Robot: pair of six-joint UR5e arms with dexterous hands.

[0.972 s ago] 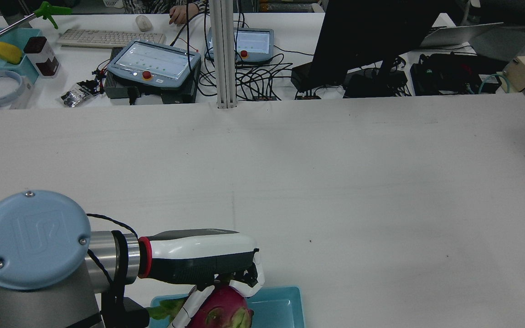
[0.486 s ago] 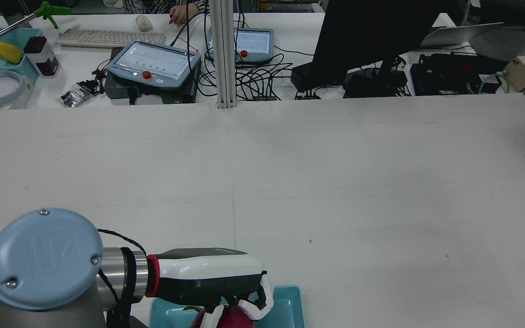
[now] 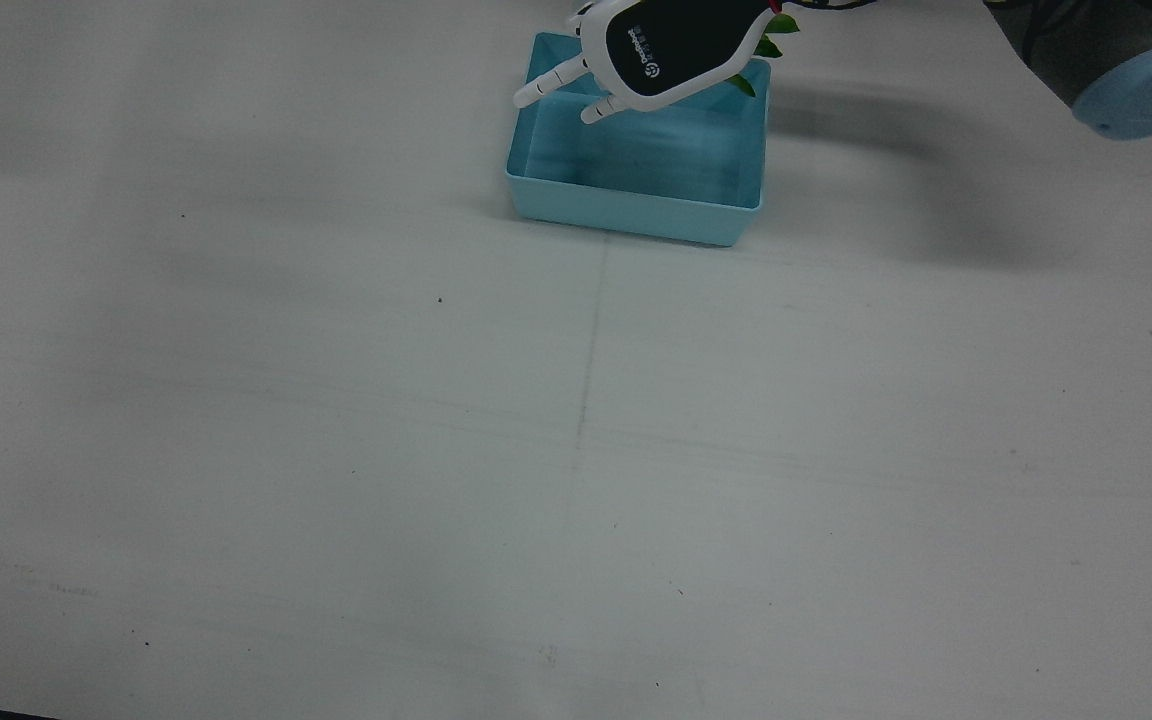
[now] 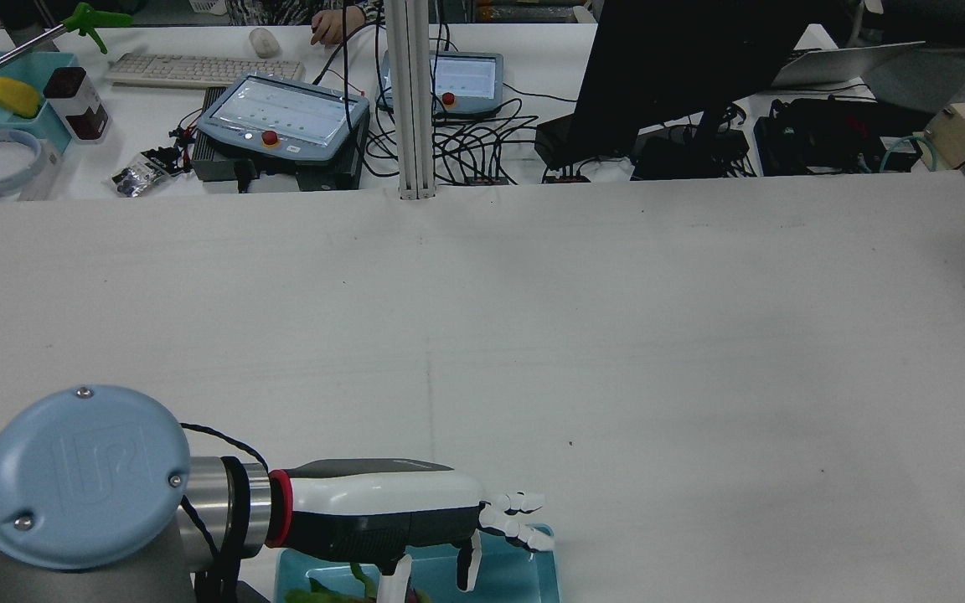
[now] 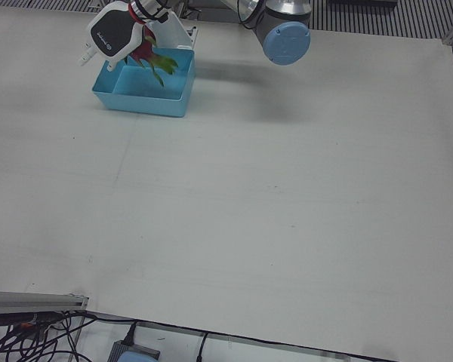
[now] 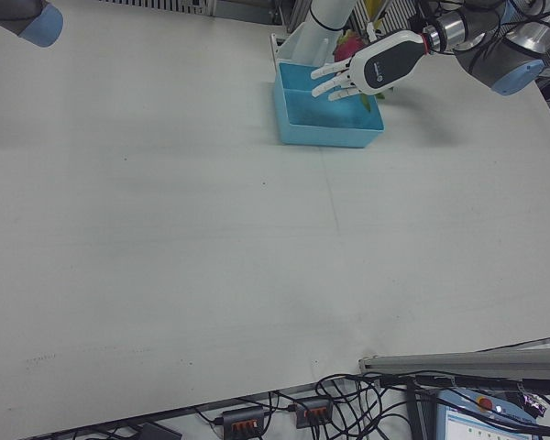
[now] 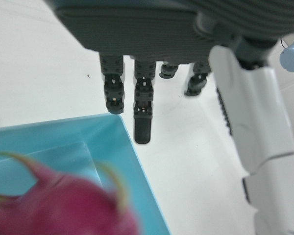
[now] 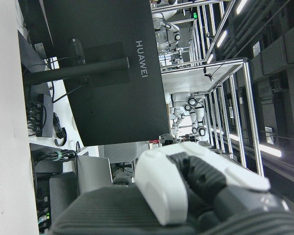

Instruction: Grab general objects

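Note:
My left hand [image 4: 415, 511] hovers over a light blue bin [image 3: 636, 200] near the robot's edge of the table, open, with its fingers [image 4: 520, 515] stretched forward and nothing in them. The magenta dragon fruit [image 5: 143, 51] with green leaf tips [image 3: 766, 45] is falling toward the bin's robot-side end, below the wrist. The left hand view shows the fruit [image 7: 63, 205] blurred and close, the bin wall [image 7: 132, 156] beside it and the fingertips [image 7: 143, 129] past the rim. Of my right hand only a white and dark finger [image 8: 186, 186] shows, facing a monitor.
The bin [image 6: 325, 133] stands in front of my white pedestal. Beyond the table's far edge are two teach pendants [image 4: 281, 113], a keyboard [image 4: 198, 69], a black monitor [image 4: 675, 75], cables and a person's hand [image 4: 332, 25]. My left arm's blue wrist cap [image 4: 80, 477] fills the near left.
The left hand came down with the dragon fruit to above the bin, then spread its fingers and let it go. The fruit has dropped out of the grasp.

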